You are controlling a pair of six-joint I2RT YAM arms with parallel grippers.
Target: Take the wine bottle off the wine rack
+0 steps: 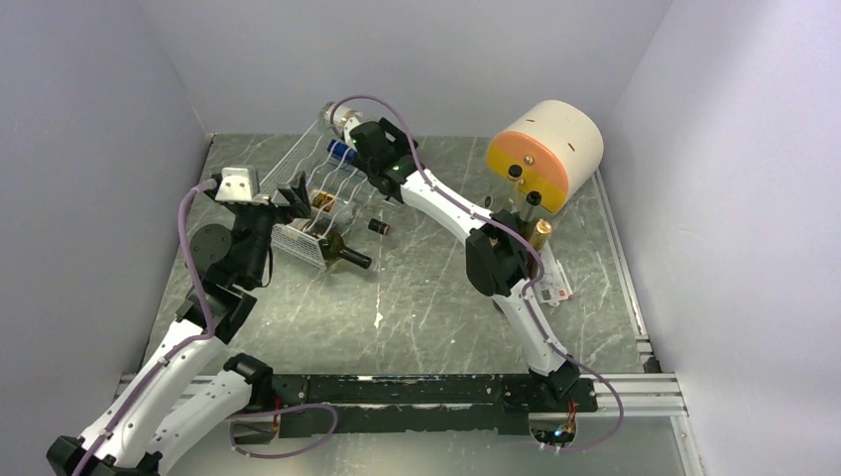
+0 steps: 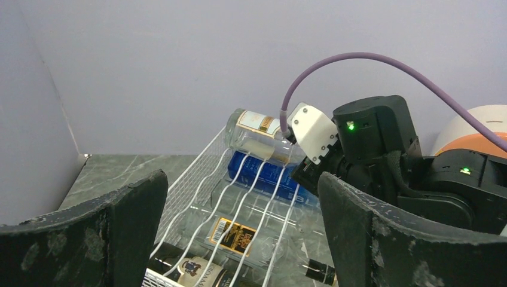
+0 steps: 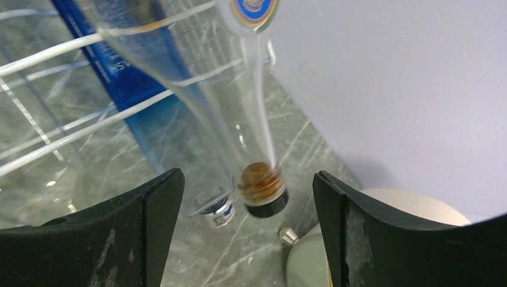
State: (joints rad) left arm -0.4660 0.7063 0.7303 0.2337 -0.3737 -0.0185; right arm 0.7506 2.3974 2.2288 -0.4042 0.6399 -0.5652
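- The grey marbled worktop (image 1: 426, 317) carries the wine rack (image 1: 315, 177) in its far left part.
- The white wire rack holds several bottles lying across its wavy rows.
- The clear wine bottle (image 3: 239, 119) lies at the rack's far end.
- The right claw (image 3: 248, 179) is wide, with one finger on each side of the corked neck, not touching it.
- The left claw (image 2: 242, 185) is wide and empty, near the mesh end.

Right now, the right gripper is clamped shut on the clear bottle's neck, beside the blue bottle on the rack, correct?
Not clamped. The right gripper is open: its fingers stand apart on either side of the clear bottle's neck, with gaps. The right wrist view shows it. The blue bottle does lie beside it on the rack.
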